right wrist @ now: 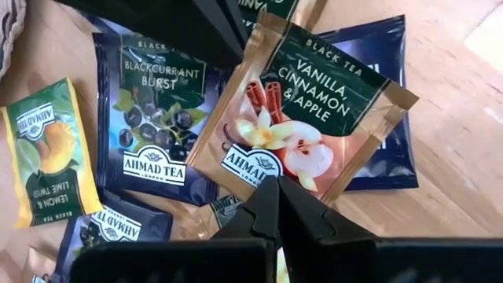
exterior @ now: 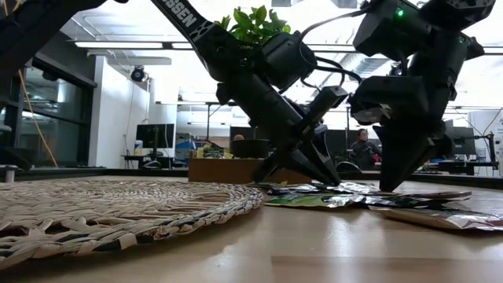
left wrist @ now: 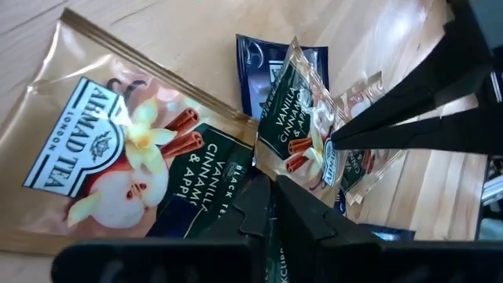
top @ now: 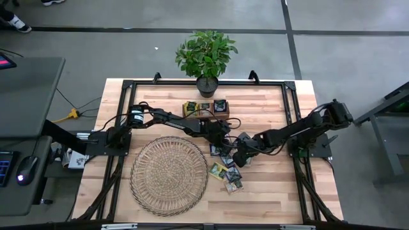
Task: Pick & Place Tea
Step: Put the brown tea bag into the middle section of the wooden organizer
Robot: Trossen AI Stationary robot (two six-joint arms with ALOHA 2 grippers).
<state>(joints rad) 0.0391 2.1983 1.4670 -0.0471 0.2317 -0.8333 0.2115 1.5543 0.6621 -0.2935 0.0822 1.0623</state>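
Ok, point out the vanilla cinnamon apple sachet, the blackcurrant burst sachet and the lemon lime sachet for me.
vanilla cinnamon apple sachet point(right wrist: 302, 106): right wrist view, on its printed front.
blackcurrant burst sachet point(right wrist: 157, 118): right wrist view, on the berry picture.
lemon lime sachet point(right wrist: 51, 157): right wrist view, on its yellow-green face.

Dark jointed arms point(top: 172, 119) — black cables

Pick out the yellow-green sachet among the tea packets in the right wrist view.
The yellow-green Lemon & Lime Twist sachet, lying beside the dark navy Blackcurrant Burst sachet; the others are navy or bronze.
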